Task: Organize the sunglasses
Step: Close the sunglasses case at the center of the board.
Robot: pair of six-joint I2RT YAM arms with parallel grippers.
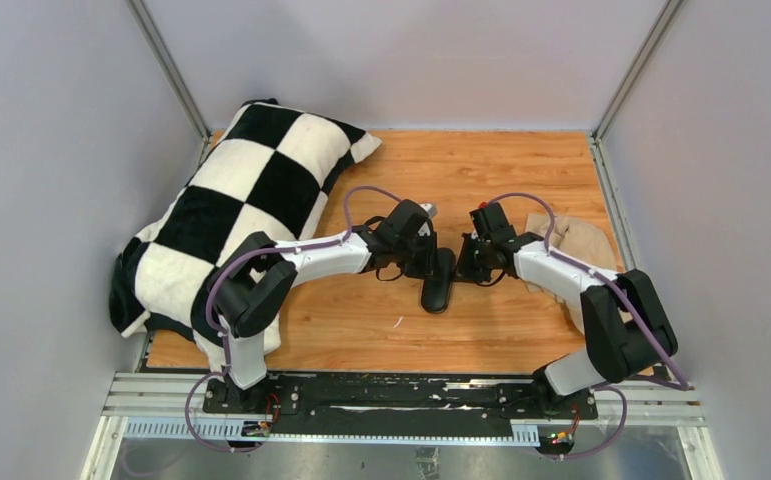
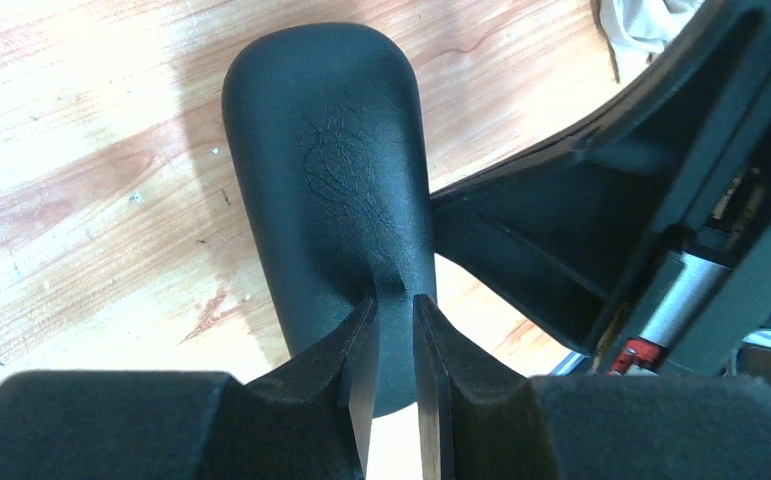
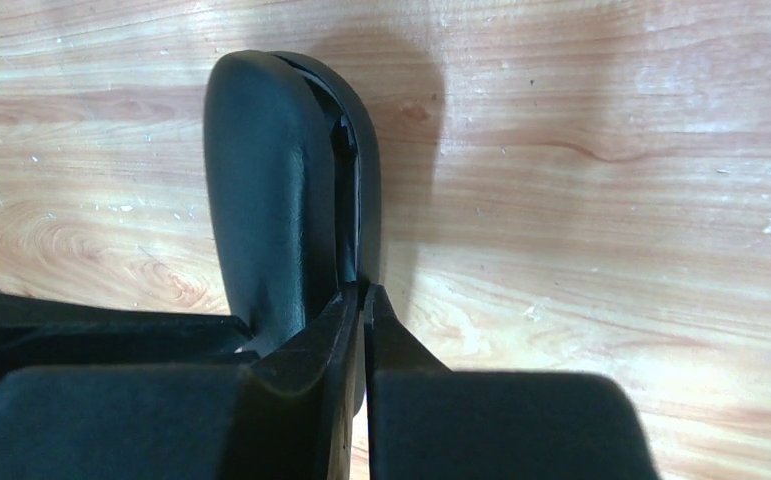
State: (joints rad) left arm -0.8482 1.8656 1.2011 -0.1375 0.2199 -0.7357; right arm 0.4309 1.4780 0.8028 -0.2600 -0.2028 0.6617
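Observation:
A black oblong case [image 1: 438, 283] lies on the wooden table between my two arms. The sunglasses are out of view. My left gripper [image 2: 396, 300] is shut on the case [image 2: 326, 150], and the skin dimples between its fingertips. My right gripper [image 3: 363, 290] is shut, with its tips at the seam of the case [image 3: 271, 190]. That seam gapes slightly along the right side. In the top view the left gripper [image 1: 429, 262] and the right gripper [image 1: 464, 265] are on either side of the case.
A black-and-white checkered pillow [image 1: 241, 210] leans over the table's left side. A crumpled beige cloth [image 1: 566, 240] lies at the right behind my right arm. Grey walls enclose the table on three sides.

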